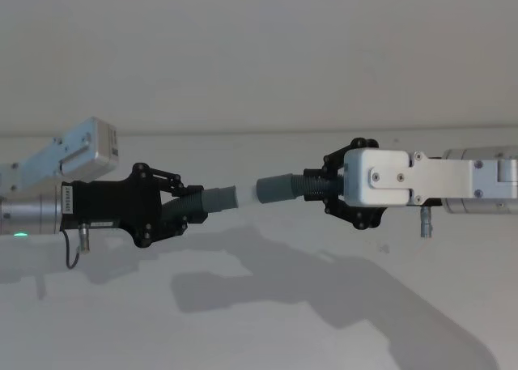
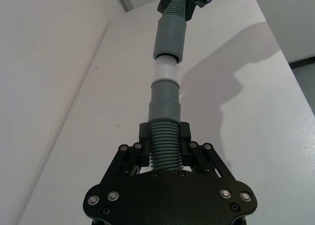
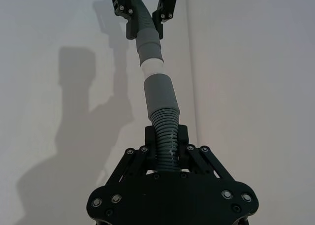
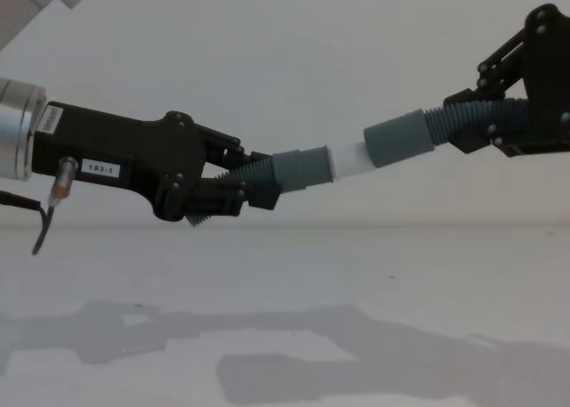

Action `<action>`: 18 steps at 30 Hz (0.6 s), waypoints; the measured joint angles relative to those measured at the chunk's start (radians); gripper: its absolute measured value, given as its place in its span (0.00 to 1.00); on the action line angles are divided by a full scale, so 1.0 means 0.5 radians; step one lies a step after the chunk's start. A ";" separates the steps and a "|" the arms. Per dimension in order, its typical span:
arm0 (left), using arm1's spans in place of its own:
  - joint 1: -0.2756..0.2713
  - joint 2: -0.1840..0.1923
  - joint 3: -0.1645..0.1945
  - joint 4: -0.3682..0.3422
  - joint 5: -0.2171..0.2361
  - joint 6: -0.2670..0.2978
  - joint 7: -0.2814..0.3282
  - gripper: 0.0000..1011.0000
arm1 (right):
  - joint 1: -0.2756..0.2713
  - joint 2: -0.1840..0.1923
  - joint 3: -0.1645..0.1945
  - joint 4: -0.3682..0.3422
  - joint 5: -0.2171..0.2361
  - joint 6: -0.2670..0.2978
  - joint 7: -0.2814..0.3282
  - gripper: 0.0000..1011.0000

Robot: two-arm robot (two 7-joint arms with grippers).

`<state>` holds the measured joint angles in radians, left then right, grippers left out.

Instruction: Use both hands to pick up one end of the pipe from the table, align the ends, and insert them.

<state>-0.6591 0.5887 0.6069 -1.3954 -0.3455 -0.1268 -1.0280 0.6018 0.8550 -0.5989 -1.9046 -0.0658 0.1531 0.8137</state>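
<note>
I have both hose pieces lifted clear of the white table (image 1: 267, 321), held in the air between the two arms. My left gripper (image 1: 180, 210) is clamped on the corrugated part of the left hose piece (image 1: 204, 205), whose grey cuff (image 4: 301, 169) carries the white plug tip (image 4: 349, 162) pointing toward the other arm. My right gripper (image 1: 326, 189) is clamped on the corrugated part of the right hose piece (image 1: 291, 187), its plain cuff socket (image 4: 399, 138) facing back at the plug. In the chest view the white tip reaches the socket's mouth, with most of its length exposed; in the head view I see a slight gap between the two ends. The two pieces meet at a slight angle rather than in one straight line.
</note>
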 joint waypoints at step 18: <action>0.000 0.000 0.000 0.000 -0.001 0.000 0.000 0.30 | -0.010 -0.004 0.005 -0.010 -0.034 0.029 -0.004 0.22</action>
<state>-0.6591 0.5887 0.6069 -1.3955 -0.3458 -0.1269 -1.0279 0.5969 0.8529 -0.5962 -1.9095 -0.0828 0.1678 0.8115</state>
